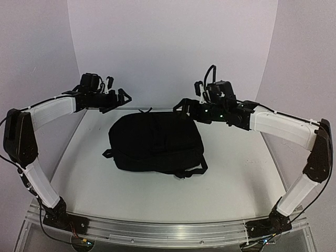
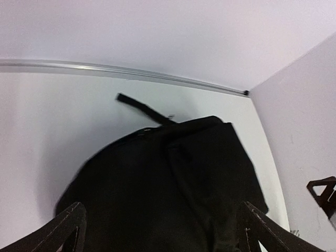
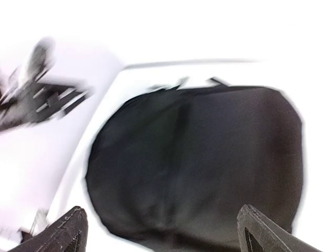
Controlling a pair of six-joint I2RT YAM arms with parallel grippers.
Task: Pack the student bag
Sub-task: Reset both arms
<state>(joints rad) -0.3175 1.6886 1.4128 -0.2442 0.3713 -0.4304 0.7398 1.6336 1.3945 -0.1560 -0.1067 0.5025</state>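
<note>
The student bag (image 1: 155,142) is a large black soft backpack lying flat and closed in the middle of the white table, straps trailing at its near right corner (image 1: 191,170). My left gripper (image 1: 123,97) hovers open above the bag's far left corner, holding nothing. My right gripper (image 1: 181,107) hovers open above the far right corner, also empty. In the left wrist view the bag (image 2: 173,189) fills the space below the spread gripper (image 2: 161,210), and a black strap (image 2: 142,108) sticks out behind it. The blurred right wrist view shows the bag (image 3: 199,168) under the wide-open gripper (image 3: 160,212).
White walls enclose the table at the back and on both sides; a metal strip (image 2: 131,71) runs along the back edge. An aluminium rail (image 1: 157,228) carrying both arm bases lines the near edge. The opposite gripper (image 2: 323,191) shows at the right in the left wrist view.
</note>
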